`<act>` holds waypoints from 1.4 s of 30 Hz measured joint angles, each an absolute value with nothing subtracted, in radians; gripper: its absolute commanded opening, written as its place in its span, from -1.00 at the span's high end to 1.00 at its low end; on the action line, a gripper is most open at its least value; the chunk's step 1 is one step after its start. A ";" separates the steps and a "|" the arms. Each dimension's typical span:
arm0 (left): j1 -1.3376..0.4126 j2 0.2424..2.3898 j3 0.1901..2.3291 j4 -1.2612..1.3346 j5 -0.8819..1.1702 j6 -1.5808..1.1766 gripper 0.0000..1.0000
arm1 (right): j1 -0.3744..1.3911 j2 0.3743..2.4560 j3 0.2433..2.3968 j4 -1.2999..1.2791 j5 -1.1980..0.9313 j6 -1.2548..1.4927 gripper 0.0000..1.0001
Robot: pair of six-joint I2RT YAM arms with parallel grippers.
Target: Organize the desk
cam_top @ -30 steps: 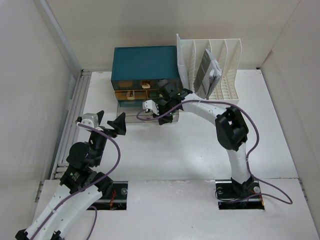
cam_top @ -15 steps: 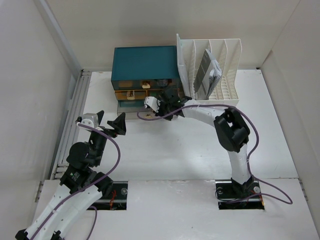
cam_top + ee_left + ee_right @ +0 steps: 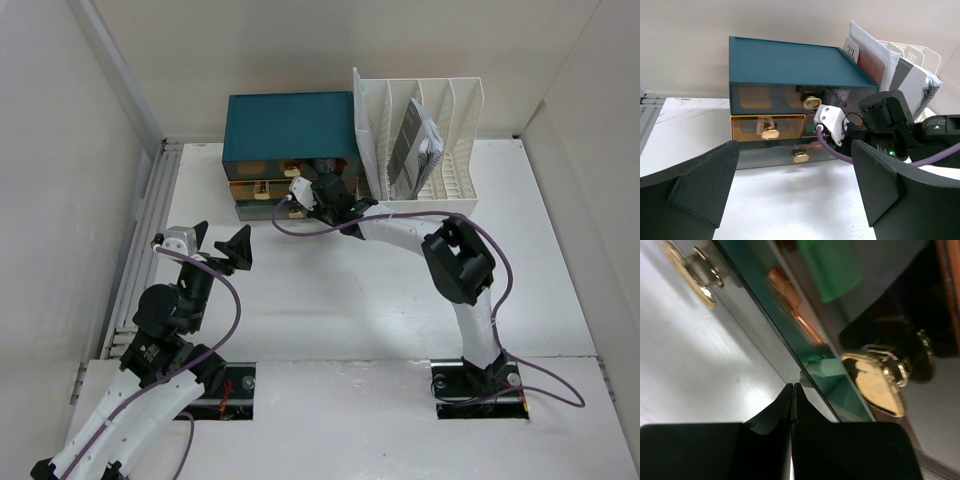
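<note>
The desk [image 3: 350, 300] is a white tabletop walled in white. At its back stands a teal drawer box [image 3: 290, 130] with gold knobs. My right gripper [image 3: 325, 193] is shut and empty, and its tips [image 3: 792, 386] press against the glassy front of the bottom drawer [image 3: 775, 156], between two gold knobs [image 3: 875, 382]. That drawer sits nearly flush with the box. My left gripper [image 3: 218, 246] hovers open over the desk to the front left of the box, with nothing between its fingers [image 3: 690, 185].
A white slotted file rack [image 3: 450, 110] holding a notebook and papers [image 3: 415, 145] stands right of the box. The right arm's wrist [image 3: 885, 120] and its purple cable cross in front of the drawers. A wall rail runs along the left edge [image 3: 150, 230].
The right gripper has moved toward the box, pushing the pulled-out bottom drawer in until it is nearly flush. The left arm has not moved.
</note>
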State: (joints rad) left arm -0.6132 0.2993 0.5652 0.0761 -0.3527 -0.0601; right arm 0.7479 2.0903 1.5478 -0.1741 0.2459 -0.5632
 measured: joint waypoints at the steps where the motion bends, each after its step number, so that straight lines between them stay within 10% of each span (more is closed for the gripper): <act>1: -0.613 0.299 0.565 0.076 -0.353 -0.060 -0.85 | 0.748 2.096 1.550 -0.163 0.263 -0.564 1.00; 19: -0.613 0.299 0.565 0.076 -0.363 -0.060 -0.85 | 0.754 2.107 1.505 -0.078 0.292 -0.603 1.00; 25: -0.613 0.299 0.565 0.076 -0.364 -0.060 -1.00 | 0.767 1.886 1.541 -0.431 -0.189 -0.730 -0.03; 29: -0.613 0.299 0.565 0.076 -0.365 -0.060 -1.00 | 0.780 1.828 1.740 -0.693 -0.461 -0.828 -0.35; 33: -0.613 0.299 0.565 0.076 -0.365 -0.060 -1.00 | 0.788 1.750 1.778 -0.739 -0.458 -0.789 -0.46; 35: -0.613 0.299 0.565 0.076 -0.366 -0.060 -1.00 | 0.787 1.690 1.745 -0.714 -0.384 -0.727 -1.00; 42: -0.613 0.302 0.564 0.086 -0.366 -0.062 -1.00 | 0.729 1.478 1.665 -0.580 -0.118 -0.537 -1.00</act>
